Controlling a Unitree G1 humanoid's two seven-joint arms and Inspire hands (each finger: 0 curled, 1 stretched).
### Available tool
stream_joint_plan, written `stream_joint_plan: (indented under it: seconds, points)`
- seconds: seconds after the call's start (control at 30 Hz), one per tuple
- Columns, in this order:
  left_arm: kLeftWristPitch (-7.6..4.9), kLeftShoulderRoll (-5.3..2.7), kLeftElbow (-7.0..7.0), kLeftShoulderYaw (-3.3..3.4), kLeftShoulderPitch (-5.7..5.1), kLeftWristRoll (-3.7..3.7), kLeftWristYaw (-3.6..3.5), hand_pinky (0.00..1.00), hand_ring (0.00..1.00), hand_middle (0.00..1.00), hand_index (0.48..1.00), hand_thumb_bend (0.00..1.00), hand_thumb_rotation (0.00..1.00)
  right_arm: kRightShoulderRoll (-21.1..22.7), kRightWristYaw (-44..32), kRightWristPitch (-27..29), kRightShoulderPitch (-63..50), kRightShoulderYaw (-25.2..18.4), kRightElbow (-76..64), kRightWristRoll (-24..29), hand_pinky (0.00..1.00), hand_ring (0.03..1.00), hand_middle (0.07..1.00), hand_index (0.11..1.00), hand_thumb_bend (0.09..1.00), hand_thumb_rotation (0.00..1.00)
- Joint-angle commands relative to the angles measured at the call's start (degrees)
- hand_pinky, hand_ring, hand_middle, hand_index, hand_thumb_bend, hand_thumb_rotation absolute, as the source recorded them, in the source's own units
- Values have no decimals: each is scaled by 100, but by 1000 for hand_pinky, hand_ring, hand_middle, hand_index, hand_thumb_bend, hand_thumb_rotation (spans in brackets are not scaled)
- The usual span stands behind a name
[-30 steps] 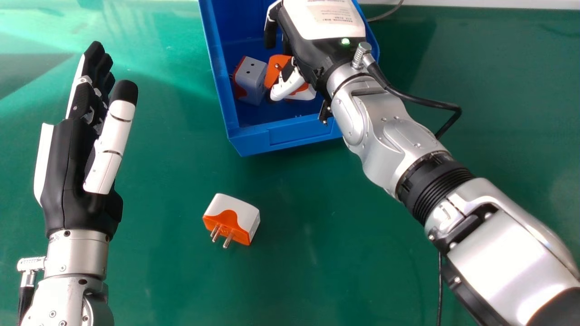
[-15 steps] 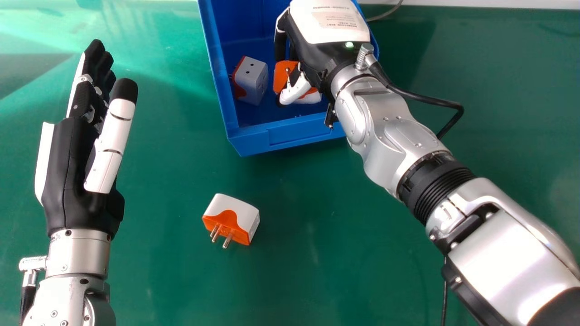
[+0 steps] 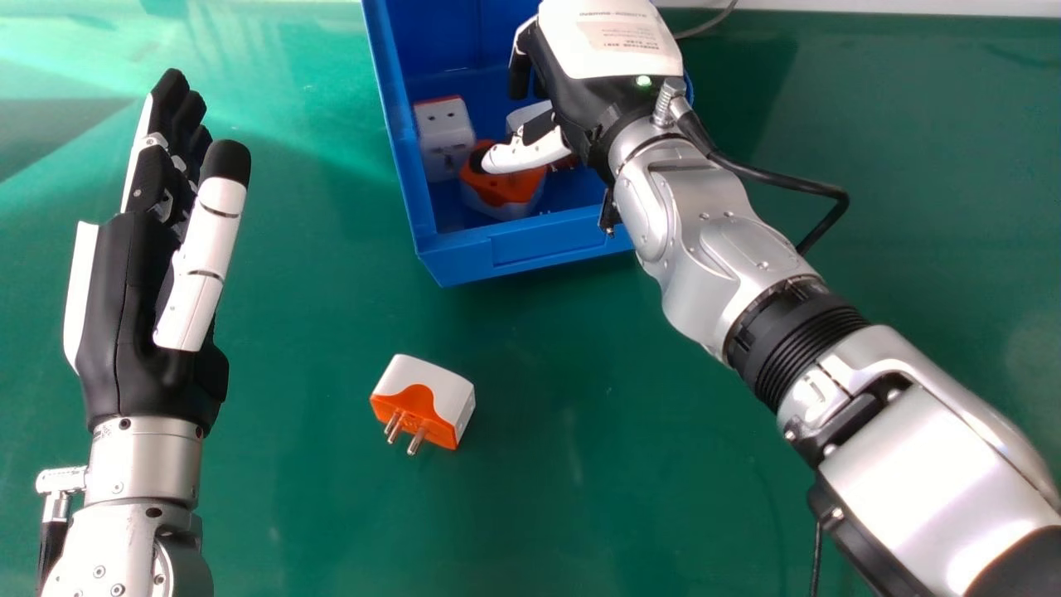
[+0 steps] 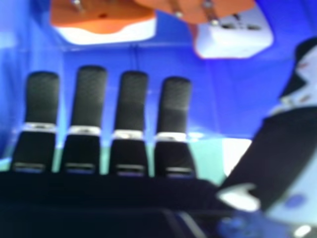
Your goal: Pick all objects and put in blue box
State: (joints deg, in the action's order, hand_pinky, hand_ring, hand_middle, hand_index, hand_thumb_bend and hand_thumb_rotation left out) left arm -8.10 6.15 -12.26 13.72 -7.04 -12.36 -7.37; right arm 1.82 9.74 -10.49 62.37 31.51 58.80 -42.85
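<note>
Over the right part of the blue box (image 3: pixel 547 249) in the head view is my right hand (image 3: pixel 593 91), its thumb spread out above the adapters. Inside the box a white adapter (image 3: pixel 445 137) stands by the left wall, an orange and white adapter (image 3: pixel 504 192) lies below the thumb, and another white one (image 3: pixel 528 114) is partly hidden behind the hand. The right hand view has straight fingers of my right hand (image 4: pixel 133 104) with adapters (image 4: pixel 235 39) beyond them. One white and orange adapter (image 3: pixel 427 398) lies on the table, prongs toward the robot. My left hand (image 3: pixel 133 307) is open at the left.
The green table (image 3: pixel 580 464) surrounds the box. A black cable (image 3: pixel 796 191) loops from the right wrist, and a grey cable (image 3: pixel 713 26) runs behind the box. The right forearm (image 3: pixel 903 414) crosses the table's right side.
My right hand has moved slightly right and its thumb has swung outward, letting go of an adapter. That adapter dropped into the box, and the adapters there shifted. The left hand has barely moved.
</note>
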Motion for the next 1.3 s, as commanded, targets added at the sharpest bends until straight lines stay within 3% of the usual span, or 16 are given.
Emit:
stream_joint_plan:
  seconds: [0.0,0.27,0.4,0.5,0.7,0.83,0.93,1.27]
  points:
    - [-29,18,-162,6,42,-59,-4,1000,1000,984,959,644,668,14,15,35,194,-15,-166,6,512,598,668,631,550,520]
    - [-70,60,-115,6,60,-24,-45,1000,1000,984,961,635,667,20,-6,31,134,-30,-272,26,532,612,680,642,553,518]
    - [-22,13,-151,3,54,-85,-26,1000,1000,983,957,640,661,38,46,38,86,-23,-341,6,528,609,680,644,552,519]
    - [-21,23,-172,-10,39,-23,-5,1000,1000,982,956,637,657,108,128,109,14,20,-464,-54,525,608,685,651,554,520]
    - [-69,24,-123,-13,54,32,8,1000,1000,980,953,637,667,322,245,258,-213,67,-932,-142,514,605,679,670,549,519]
    - [-37,0,-155,-17,31,37,39,1000,999,976,950,637,669,494,153,145,-579,-33,-1739,-144,515,603,670,669,536,507]
    - [-70,12,-136,-12,22,58,20,1000,997,972,948,637,670,671,-129,-51,-943,-96,-2576,-174,532,627,685,683,525,512]
    - [3,-7,-154,29,-1,-6,26,1000,998,974,952,636,672,1196,-906,-745,-2330,-358,-5474,-498,577,687,736,730,495,512]
